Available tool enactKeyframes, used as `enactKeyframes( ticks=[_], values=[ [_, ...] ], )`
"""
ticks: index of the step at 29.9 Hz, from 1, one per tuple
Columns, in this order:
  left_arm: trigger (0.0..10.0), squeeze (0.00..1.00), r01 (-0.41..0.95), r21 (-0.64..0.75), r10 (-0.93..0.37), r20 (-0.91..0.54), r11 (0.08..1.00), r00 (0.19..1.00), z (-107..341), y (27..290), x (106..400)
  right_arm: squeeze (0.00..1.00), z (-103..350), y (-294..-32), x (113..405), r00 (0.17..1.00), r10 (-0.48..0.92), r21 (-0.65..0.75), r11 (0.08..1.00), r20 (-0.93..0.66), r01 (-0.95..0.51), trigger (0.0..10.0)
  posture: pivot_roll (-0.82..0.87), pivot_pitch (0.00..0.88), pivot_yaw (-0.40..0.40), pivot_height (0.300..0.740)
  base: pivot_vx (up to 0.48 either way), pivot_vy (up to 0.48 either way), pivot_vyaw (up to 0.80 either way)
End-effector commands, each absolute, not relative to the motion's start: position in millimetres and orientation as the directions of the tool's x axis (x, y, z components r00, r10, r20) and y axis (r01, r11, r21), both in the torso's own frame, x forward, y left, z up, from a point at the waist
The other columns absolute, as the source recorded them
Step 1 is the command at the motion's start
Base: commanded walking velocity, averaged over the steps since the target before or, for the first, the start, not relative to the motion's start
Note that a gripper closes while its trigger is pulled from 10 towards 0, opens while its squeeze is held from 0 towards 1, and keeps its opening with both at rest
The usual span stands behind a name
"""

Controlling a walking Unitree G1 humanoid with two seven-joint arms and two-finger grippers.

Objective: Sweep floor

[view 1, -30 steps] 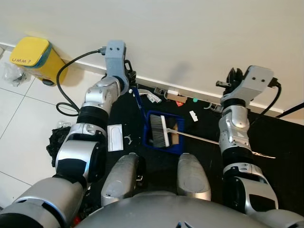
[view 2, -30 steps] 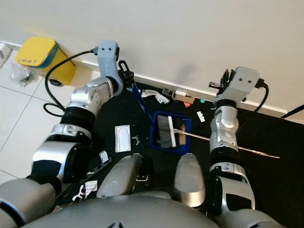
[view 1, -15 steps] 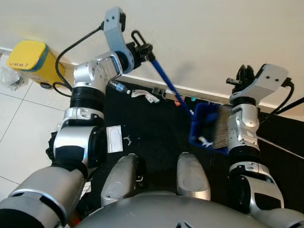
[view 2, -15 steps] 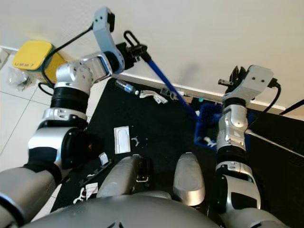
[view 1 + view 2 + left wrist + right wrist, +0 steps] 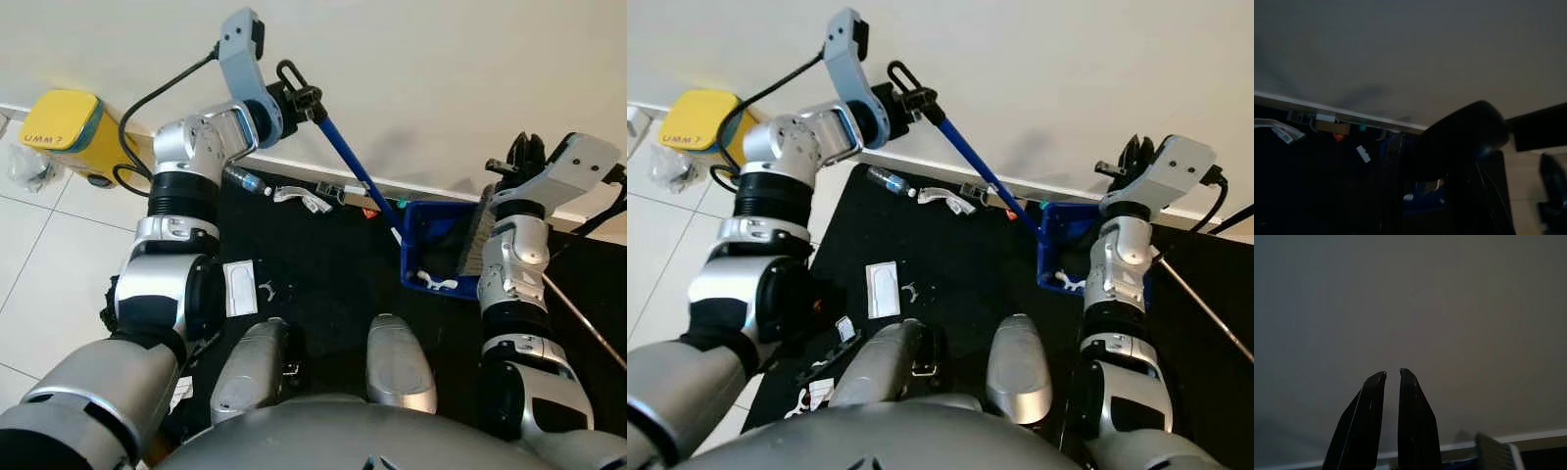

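My left gripper [image 5: 300, 98] is raised against the wall, shut on the top of the blue dustpan's long handle [image 5: 355, 174]. The handle slopes down to the right to the dustpan [image 5: 436, 245], which hangs tilted by my right arm. A brush [image 5: 477, 233] stands in the pan against its right side, its thin handle [image 5: 580, 315] trailing low to the right. A white curved scrap [image 5: 435, 283] lies in the pan. My right gripper [image 5: 1134, 157] is raised near the wall above the pan, its fingertips [image 5: 1382, 375] almost together with nothing between them.
On the black mat [image 5: 323, 284] lie a plastic bottle [image 5: 245, 181], a white curved piece [image 5: 300, 197], a white card [image 5: 238, 286] and a small hook [image 5: 266, 290]. Small litter [image 5: 345, 191] lines the baseboard. A yellow box [image 5: 61, 128] stands at the far left by the wall.
My left gripper has lifted the dustpan off the mat and swung it up and to the right, brush inside. The right arm has shifted slightly right.
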State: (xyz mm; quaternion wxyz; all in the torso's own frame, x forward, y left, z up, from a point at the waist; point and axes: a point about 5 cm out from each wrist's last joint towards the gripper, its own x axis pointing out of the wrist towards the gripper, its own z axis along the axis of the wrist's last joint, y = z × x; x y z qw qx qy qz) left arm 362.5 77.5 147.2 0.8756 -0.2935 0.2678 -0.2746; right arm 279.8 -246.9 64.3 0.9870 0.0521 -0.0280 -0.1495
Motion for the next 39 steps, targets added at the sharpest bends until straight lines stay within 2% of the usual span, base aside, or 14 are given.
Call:
enactKeyframes(
  ticks=[1, 10, 17, 22, 28, 33, 35, 36, 38, 39],
  values=[
    [10.0, 0.0, 0.387, -0.775, -0.704, -0.104, 0.5, 0.702, 176, 72, 366, 0.0, 53, -242, 276, 0.959, -0.282, 0.106, 0.954, -0.007, 0.282, 10.0, -0.06, 0.0, 0.11, 0.74, 0.0, 0.0, 0.0],
    [10.0, 0.0, 0.417, -0.803, -0.704, -0.004, 0.426, 0.711, 207, 79, 370, 0.0, 30, -241, 264, 0.967, -0.224, 0.087, 0.968, -0.118, 0.235, 10.0, -0.05, 0.0, 0.101, 0.74, 0.0, 0.0, 0.0],
    [10.0, 0.0, 0.454, -0.811, -0.708, 0.072, 0.368, 0.703, 232, 80, 371, 0.0, 19, -246, 255, 0.95, -0.264, 0.065, 0.959, -0.168, 0.278, 10.0, -0.05, 0.0, 0.101, 0.74, 0.0, 0.0, 0.0],
    [10.0, 0.0, 0.493, -0.811, -0.708, 0.144, 0.315, 0.691, 256, 82, 370, 0.0, 23, -257, 255, 0.937, -0.319, 0.061, 0.942, -0.141, 0.33, 10.0, -0.06, 0.0, 0.105, 0.74, 0.0, 0.0, 0.0],
    [10.0, 0.0, 0.525, -0.795, -0.695, 0.19, 0.306, 0.693, 277, 87, 372, 0.0, 33, -259, 259, 0.958, -0.276, 0.086, 0.956, -0.074, 0.282, 10.0, -0.06, 0.0, 0.102, 0.74, 0.0, 0.0, 0.0],
    [10.0, 0.0, 0.537, -0.776, -0.661, 0.217, 0.329, 0.718, 295, 98, 375, 0.0, 42, -265, 259, 0.969, -0.245, 0.161, 0.956, -0.022, 0.245, 10.0, -0.05, 0.0, 0.099, 0.74, 0.0, 0.0, 0.0],
    [10.0, 0.0, 0.539, -0.766, -0.64, 0.225, 0.349, 0.735, 302, 105, 378, 0.0, 44, -264, 257, 0.988, -0.157, 0.28, 0.948, -0.01, 0.153, 10.0, -0.05, 0.0, 0.097, 0.74, 0.0, 0.0, 0.0],
    [10.0, 0.0, 0.539, -0.766, -0.64, 0.225, 0.349, 0.735, 302, 105, 378, 0.0, 44, -264, 257, 0.988, -0.157, 0.28, 0.948, -0.01, 0.153, 10.0, -0.05, 0.0, 0.097, 0.74, 0.0, 0.0, 0.0],
    [10.0, 0.0, 0.527, -0.754, -0.62, 0.206, 0.393, 0.757, 304, 111, 381, 0.0, 47, -266, 249, 0.997, -0.069, 0.419, 0.907, 0.032, 0.05, 10.0, -0.05, 0.0, 0.096, 0.74, 0.0, 0.0, 0.0],
    [10.0, 0.0, 0.517, -0.751, -0.616, 0.191, 0.41, 0.765, 301, 112, 382, 0.0, 47, -271, 246, 0.996, -0.085, 0.427, 0.902, 0.033, 0.063, 10.0, -0.05, 0.0, 0.098, 0.74, 0.0, 0.0, 0.0]
  ],
)
